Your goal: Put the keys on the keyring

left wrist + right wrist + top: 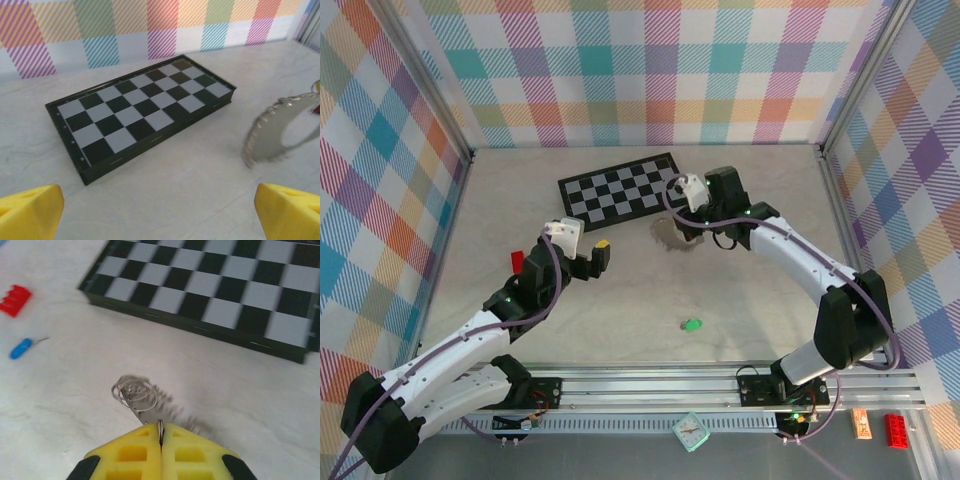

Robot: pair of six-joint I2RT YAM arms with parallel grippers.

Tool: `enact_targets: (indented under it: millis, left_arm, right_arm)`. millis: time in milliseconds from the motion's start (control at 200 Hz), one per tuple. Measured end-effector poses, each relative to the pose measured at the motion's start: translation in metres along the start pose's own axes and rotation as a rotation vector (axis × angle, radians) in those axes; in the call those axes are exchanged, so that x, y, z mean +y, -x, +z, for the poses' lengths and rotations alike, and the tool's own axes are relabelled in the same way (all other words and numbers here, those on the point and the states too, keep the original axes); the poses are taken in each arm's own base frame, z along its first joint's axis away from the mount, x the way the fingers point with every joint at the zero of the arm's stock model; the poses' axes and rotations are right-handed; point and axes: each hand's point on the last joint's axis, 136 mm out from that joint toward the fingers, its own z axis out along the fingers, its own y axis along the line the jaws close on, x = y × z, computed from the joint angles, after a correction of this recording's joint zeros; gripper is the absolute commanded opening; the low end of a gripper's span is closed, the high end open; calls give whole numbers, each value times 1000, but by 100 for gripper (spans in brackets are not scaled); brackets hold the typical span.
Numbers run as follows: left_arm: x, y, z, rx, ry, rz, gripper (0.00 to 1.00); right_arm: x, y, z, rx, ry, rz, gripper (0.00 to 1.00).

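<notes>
Right gripper (161, 434): clamping shut on the keyring (136, 391), pinching its thin wire in the seam between the yellow fingertips (147, 441); working just in front of the near long edge of the chessboard (215, 287). Keyring: hanging from that pinch over the table (750, 330), tilting up on edge in the left wrist view, trailing a silver chain, blurring in the right wrist view; sitting between the chessboard and the arm bases, close to the board's right-hand end in the overhead view. Left gripper (160, 217): gaping wide and carrying nothing, showing one yellow fingertip at each lower corner of its own view; hovering above bare table, facing the chessboard and the keyring, near the board's near left corner in the overhead view. Green key (692, 324): lying loose on open table, well apart from the keyring, nearer the arm bases. Blue key (21, 348): lying flat on the table to the left of the keyring in the right wrist view, well apart from it, near a small red block (15, 300). Chessboard: lying flat toward the back of the table. Red block: sitting just beside the left forearm in the overhead view.
</notes>
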Motion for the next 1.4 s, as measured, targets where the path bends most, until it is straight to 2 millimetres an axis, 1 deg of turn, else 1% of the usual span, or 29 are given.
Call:
enact_targets:
  millis: [40, 120, 195, 315, 375, 450, 535, 610, 680, 770, 845, 940, 1095, 1215, 1300, 1400]
  left_arm:
    - [1, -2, 0, 13, 4, 29, 95]
    - [1, 1, -2, 27, 3, 74, 93]
    - [-1, 10, -4, 28, -8, 108, 90]
    - [-9, 23, -5, 20, -46, 163, 84]
    - [-13, 21, -5, 32, -68, 204, 82]
    - [-17, 16, -3, 52, -88, 257, 75]
    - [-18, 9, -1, 76, -101, 318, 68]
    - [-19, 8, 0, 90, -119, 355, 59]
    - [-18, 13, 1, 86, -143, 364, 54]
    - [-16, 20, 2, 73, -173, 379, 50]
    - [-22, 22, 3, 69, -227, 410, 46]
    - [-39, 15, 4, 84, -336, 459, 44]
    - [-63, -8, 5, 127, -499, 517, 43]
    - [-75, -18, 3, 134, -587, 559, 31]
    - [-81, -21, 2, 132, -632, 581, 28]
    - [-87, -27, -1, 134, -686, 606, 19]
  right_arm:
    - [9, 0, 2, -18, 43, -23, 0]
    - [25, 0, 6, -45, 120, -63, 0]
    - [37, 3, 6, -68, 181, -92, 0]
    - [56, 14, 5, -122, 269, -150, 0]
    - [65, 16, 6, -136, 308, -179, 0]
    - [74, 17, 6, -154, 349, -217, 0]
    - [87, 13, 6, -174, 397, -276, 0]
    - [97, 4, 7, -174, 438, -321, 0]
    - [104, -4, 8, -170, 470, -359, 0]
    - [110, -8, 7, -178, 498, -403, 0]
    - [116, -9, 6, -187, 517, -439, 0]
    - [123, -10, 5, -198, 537, -482, 0]
    - [134, -16, 4, -197, 567, -543, 0]
    - [140, -21, 4, -192, 580, -579, 0]
    - [144, -25, 4, -183, 585, -604, 0]
    - [149, -29, 4, -175, 592, -626, 0]
